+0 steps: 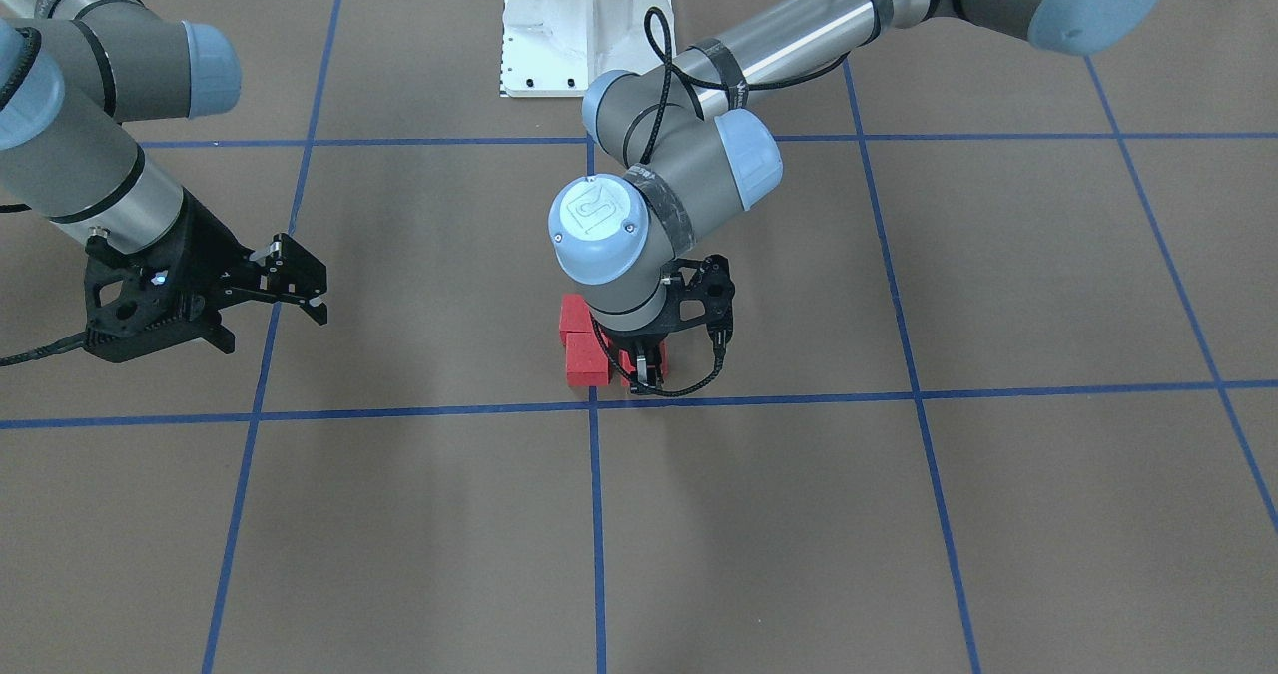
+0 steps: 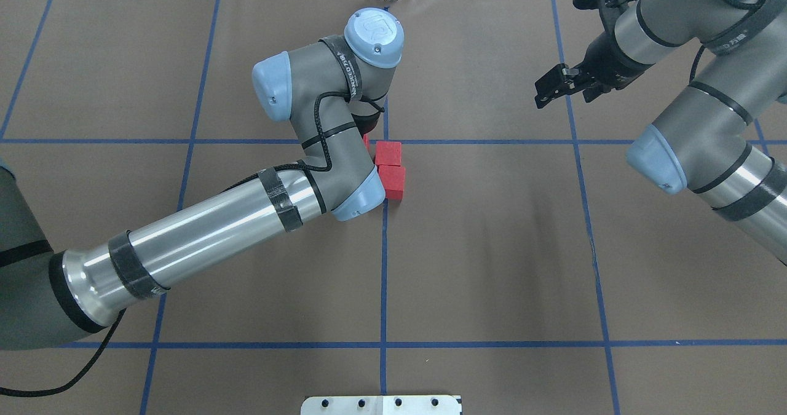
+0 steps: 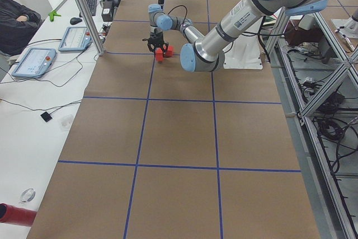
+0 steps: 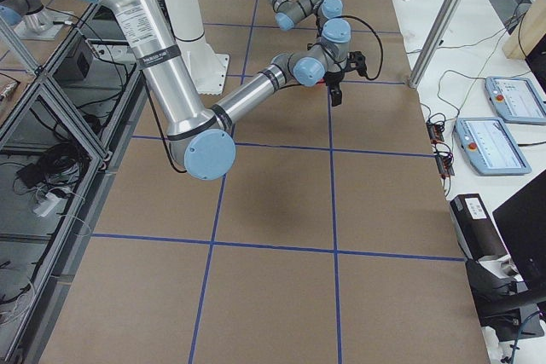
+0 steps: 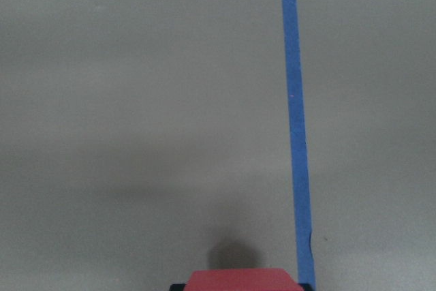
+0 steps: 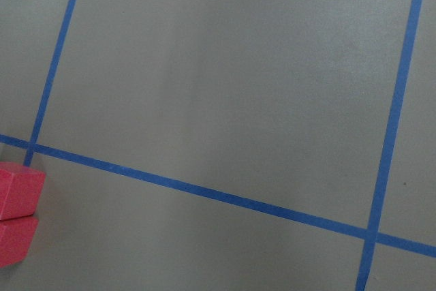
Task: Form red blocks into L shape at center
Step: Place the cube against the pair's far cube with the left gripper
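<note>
The left gripper (image 1: 646, 369) is pinching one small matte red cube (image 5: 238, 281) between narrowly closed fingers at the centre of the brown table (image 1: 899, 514). It is holding it just left of the far one of two matching red cubes (image 2: 388, 154), which are touching in a near-far line. The right gripper (image 1: 274, 328) is hanging wide open, well off to the right.

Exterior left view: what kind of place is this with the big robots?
Probably a robotics lab. A left arm and right arm reach over a table gridded with blue tape, and a white bench beside it holds teach pendants.
</note>
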